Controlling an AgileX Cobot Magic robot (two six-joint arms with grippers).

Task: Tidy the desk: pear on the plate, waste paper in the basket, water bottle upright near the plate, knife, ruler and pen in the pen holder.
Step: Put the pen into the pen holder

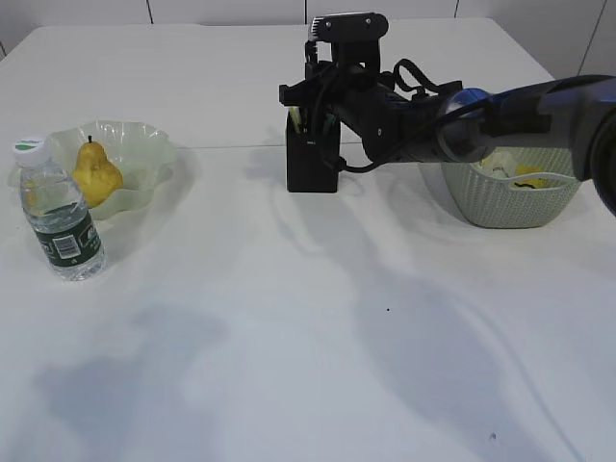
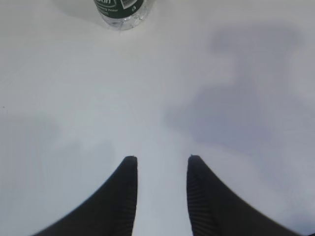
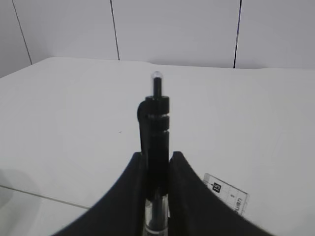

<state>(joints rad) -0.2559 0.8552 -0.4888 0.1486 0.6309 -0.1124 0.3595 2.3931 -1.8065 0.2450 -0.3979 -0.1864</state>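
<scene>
Assessing progress: most items appear placed; the pen step looks to be the one in hand.
Pear: the pear [image 1: 96,176] rests in the plate [image 1: 149,154], at about 9 o'clock on the tabletop [image 1: 308,366]. Judged done.
Water bottle: the water bottle [image 1: 60,212] stands upright, white cap on top, just beside the plate's near edge. Judged done.
Waste paper: yellow and white scraps [image 1: 520,173] lie inside the basket [image 1: 510,207] at about 3 o'clock. Judged done.
Pen holder: the pen holder [image 1: 312,159] stands upright at about 12 o'clock. Something pale shows at its mouth; knife and ruler cannot be told apart in the exterior view.
Ruler: a clear plate with printed marks [image 3: 227,194] pokes up just right of the right claw in the right wrist view, probably the ruler, already stowed.
Pen: a black pen [image 3: 156,132] with a clip, clear push-button tip at the far end and a clear section lower down; it stands roughly upright.
Right claw: the right claw [image 3: 156,164] is clenched on the pen barrel, directly over the pen holder.
Left claw: the left claw [image 2: 161,164] is released, grasping nothing, above bare tabletop with the bottle's base ahead.
Remaining: letting the pen go into the holder, as judged; no loose items lie on the tabletop.
</scene>
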